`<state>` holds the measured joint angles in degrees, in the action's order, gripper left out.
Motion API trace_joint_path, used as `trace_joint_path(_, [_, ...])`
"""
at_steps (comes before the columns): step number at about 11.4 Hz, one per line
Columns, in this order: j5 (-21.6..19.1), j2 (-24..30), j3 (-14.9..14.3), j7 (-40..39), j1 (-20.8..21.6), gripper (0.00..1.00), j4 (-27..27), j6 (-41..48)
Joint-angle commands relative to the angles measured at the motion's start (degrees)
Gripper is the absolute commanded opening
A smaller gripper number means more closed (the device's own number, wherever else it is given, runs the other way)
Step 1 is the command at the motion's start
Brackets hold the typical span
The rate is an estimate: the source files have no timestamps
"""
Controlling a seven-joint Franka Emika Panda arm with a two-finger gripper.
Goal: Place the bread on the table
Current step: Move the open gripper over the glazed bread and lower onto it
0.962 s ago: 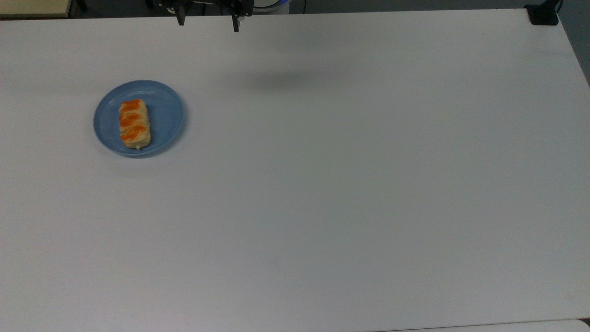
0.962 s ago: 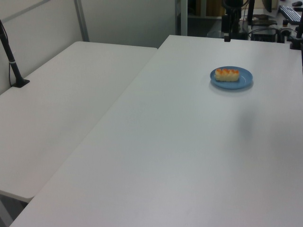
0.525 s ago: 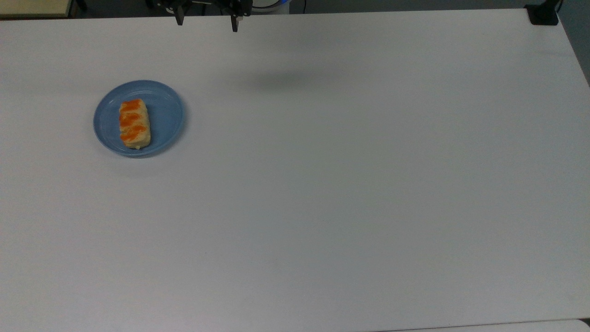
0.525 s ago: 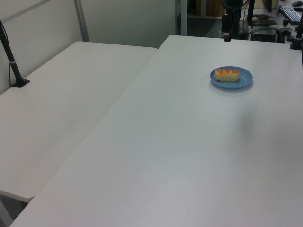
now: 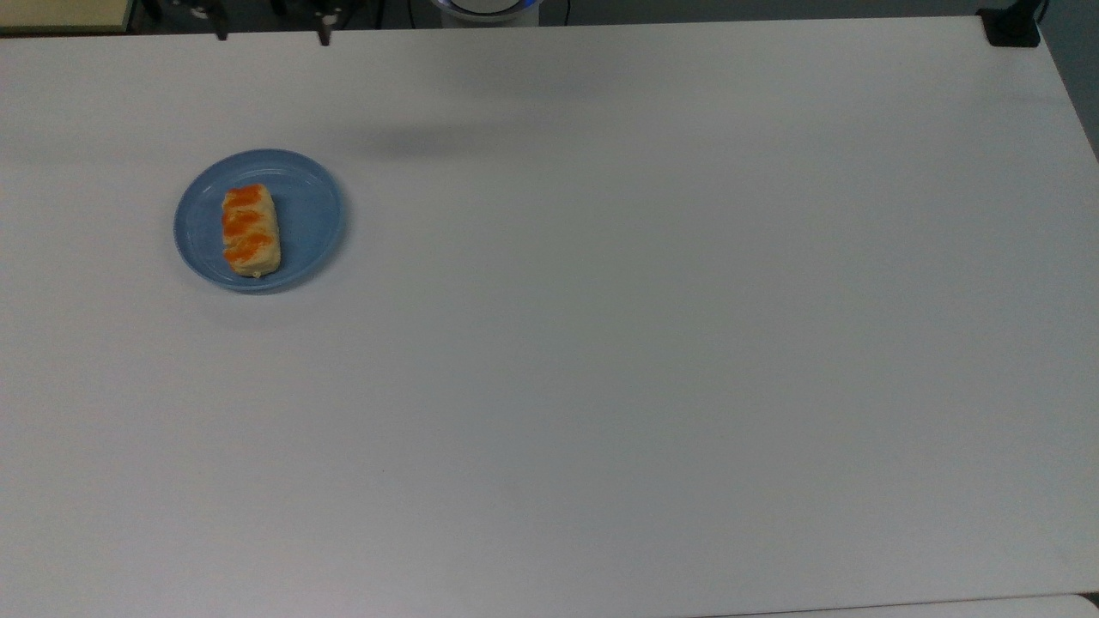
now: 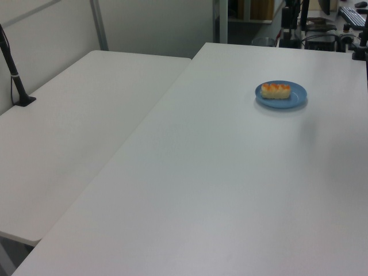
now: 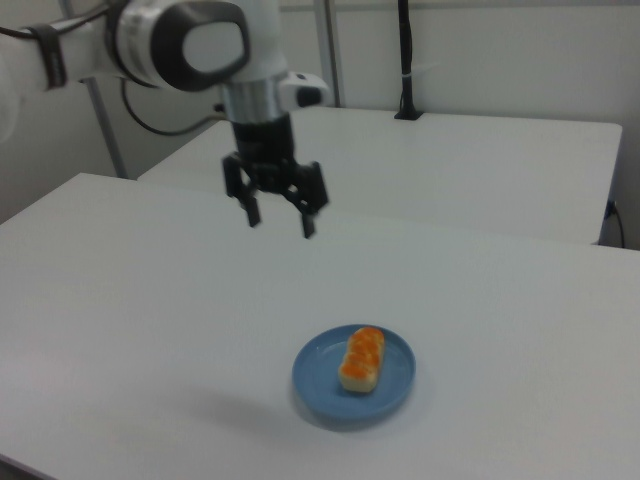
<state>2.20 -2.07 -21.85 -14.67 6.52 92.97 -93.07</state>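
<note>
The oblong pale-yellow, orange-glazed bread (image 7: pixel 361 359) is seen on the round blue plate (image 7: pixel 318 383), on the white surface (image 7: pixel 150 300). The released, empty hand (image 7: pixel 279 223) is held high, farther back and left in the right view.

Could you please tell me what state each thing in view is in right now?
bread: lying flat on the blue plate, not yet moved.
blue plate: resting on the table, holding the bread.
tool: open, empty, raised above the table, apart from the bread.
table: white, bearing the plate.
</note>
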Motion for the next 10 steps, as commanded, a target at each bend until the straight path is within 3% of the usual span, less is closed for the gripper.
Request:
trace_joint_path(1, [-0.79,-7.31,-4.96,-10.26,-2.37,1.00,1.15,-7.97])
trace_joint_path(5, [-0.71,-18.73,-4.79,-13.37,-3.01,1.00,5.11,-24.24])
trace_joint_path(8, [-0.53,-21.48,-4.26,-13.37,-2.56,1.00,10.55,-32.67])
trace_joint_path(10, [-0.44,-22.80,-3.73,-13.37,-2.56,0.94,11.45,-34.63])
